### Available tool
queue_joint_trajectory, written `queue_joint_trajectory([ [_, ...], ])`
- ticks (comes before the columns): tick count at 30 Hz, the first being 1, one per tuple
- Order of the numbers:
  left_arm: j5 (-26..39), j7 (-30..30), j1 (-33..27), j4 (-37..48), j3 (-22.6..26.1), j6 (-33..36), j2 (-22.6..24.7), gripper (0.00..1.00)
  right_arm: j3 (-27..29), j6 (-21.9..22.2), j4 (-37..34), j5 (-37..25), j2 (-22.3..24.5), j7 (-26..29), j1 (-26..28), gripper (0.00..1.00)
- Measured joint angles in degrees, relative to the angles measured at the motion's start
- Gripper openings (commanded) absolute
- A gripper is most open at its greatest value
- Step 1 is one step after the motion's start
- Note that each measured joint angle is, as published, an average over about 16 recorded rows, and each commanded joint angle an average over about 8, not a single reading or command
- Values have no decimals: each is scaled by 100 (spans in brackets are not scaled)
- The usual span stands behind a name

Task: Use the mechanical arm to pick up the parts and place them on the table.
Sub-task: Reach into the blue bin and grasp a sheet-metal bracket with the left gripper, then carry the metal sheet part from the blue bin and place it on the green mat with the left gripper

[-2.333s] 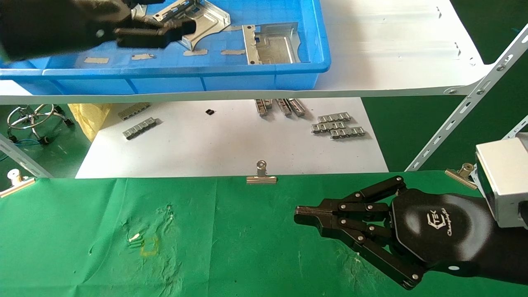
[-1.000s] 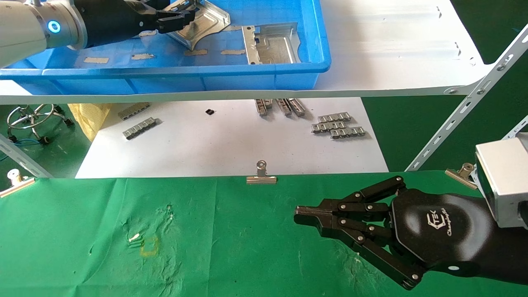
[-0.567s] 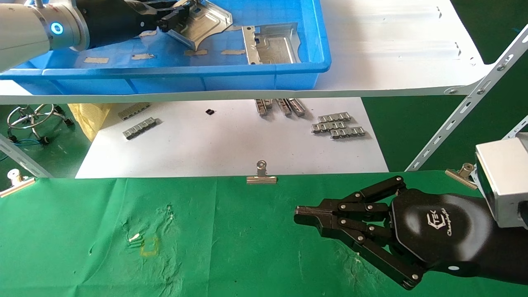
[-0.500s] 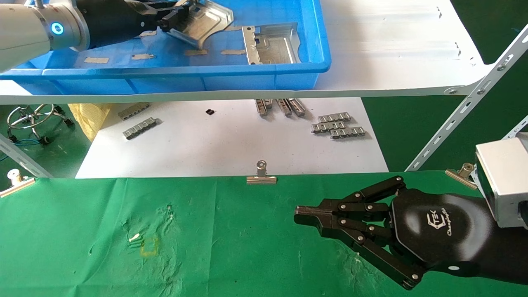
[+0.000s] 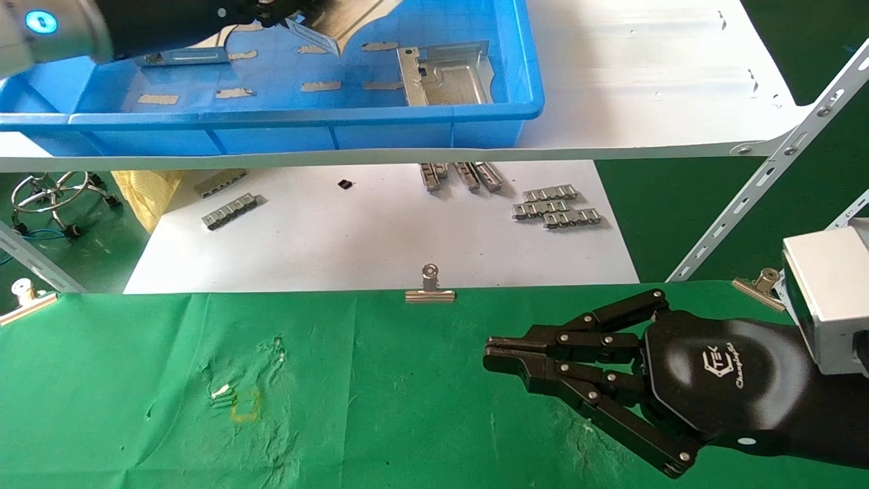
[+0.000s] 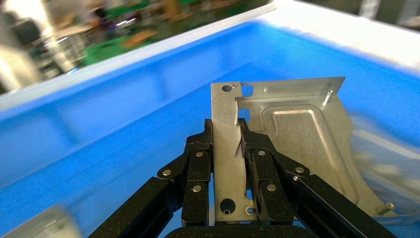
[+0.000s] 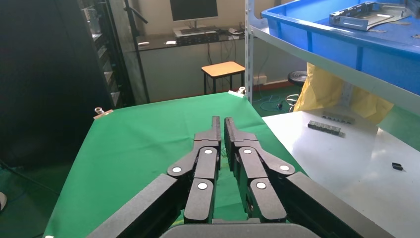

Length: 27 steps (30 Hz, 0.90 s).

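Head view: upper left, left mechanical arm jaws clench a part over the blue bin; another part lies inside; right mechanical arm, jaws closed, hovers over the counter.

The left hand pinches a silver tray by its upturned wall, above the blue bin.

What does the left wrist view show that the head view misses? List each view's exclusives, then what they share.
Only the left wrist view: the left gripper shut on the edge of the held part, with the grip and the embossed face seen close.

Only the head view: the right gripper parked over the green table, a second part lying in the bin, ribbed strips on the lower white board, and a binder clip.

Both: the blue bin and the held part, which the head view cuts off at its top edge.
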Motion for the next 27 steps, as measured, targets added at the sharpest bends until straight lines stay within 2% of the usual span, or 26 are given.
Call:
queue_joint_trajectory([
  [7, -283, 374, 154, -336, -121, 1668, -462, 0, 0, 0, 0, 0, 0, 0, 0, 100],
  [12, -571, 579, 400, -853, -108, 2445, -827, 0, 0, 0, 0, 0, 0, 0, 0, 100],
  [17, -993, 636, 788, -1687, 49, 2697, -1248, 0, -1, 0, 0, 0, 0, 0, 0, 100],
  [27, -2064, 787, 1765, -3461, 606, 2674, -2220, 0, -1, 0, 0, 1, 0, -1, 0, 100],
])
